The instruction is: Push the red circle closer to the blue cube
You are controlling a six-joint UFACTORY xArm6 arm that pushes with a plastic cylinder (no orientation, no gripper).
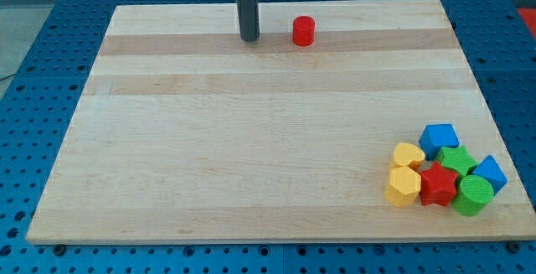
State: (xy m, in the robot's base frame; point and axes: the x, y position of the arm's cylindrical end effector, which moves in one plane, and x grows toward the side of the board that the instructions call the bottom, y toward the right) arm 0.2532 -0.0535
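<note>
The red circle (pixel 303 31), a short red cylinder, stands alone near the view's top, a little right of centre. My tip (pixel 249 38) rests on the board just to its left, a small gap apart. The blue cube (pixel 439 138) sits at the view's lower right, at the top of a cluster of blocks, far from the red circle.
The cluster at the lower right also holds a yellow heart (pixel 408 155), a yellow hexagon (pixel 403 186), a red star (pixel 437 183), a green star (pixel 457 161), a green cylinder (pixel 473 194) and a second blue block (pixel 489 174). The wooden board (pixel 251 140) lies on a blue perforated table.
</note>
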